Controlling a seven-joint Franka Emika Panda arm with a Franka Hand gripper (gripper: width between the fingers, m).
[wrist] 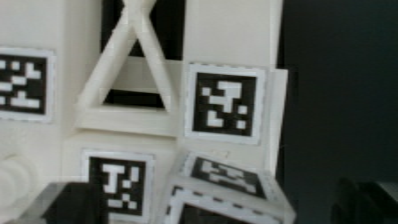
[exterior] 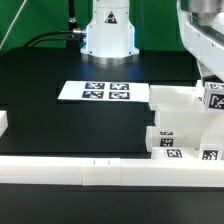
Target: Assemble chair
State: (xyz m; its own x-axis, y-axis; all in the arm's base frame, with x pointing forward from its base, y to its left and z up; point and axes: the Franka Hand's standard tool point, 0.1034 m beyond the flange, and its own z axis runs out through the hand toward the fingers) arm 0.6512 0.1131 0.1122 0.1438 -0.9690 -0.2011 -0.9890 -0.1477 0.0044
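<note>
A Franka arm hangs over a cluster of white chair parts (exterior: 185, 125) gathered at the exterior view's right on a black counter (exterior: 70, 125), just inside the low white border rail (exterior: 90, 172) that runs along the near edge. The flat marker board (exterior: 105, 91) lies close by the cluster's left end, toward the robot's base (exterior: 108, 30).

The claw (exterior: 213, 90) is lowered onto the top of the cluster, and its jaws stand apart.

The wrist view looks straight down onto an X-braced side frame (wrist: 134, 60) standing among tagged blocks, with a small tilted cube (wrist: 231, 185) close beside it.

The parts look like hard, glossy moulded plastic: probably light and stiff, unlikely to bend or break, but slick enough to slip or twist between smooth fingers. The thin cross-braces seem poor places to pinch; a better hold is likely across a flat, solid upright of the side frame, or across two parallel faces of a block, kept clear of the printed tags (wrist: 226, 103) where possible.
</note>
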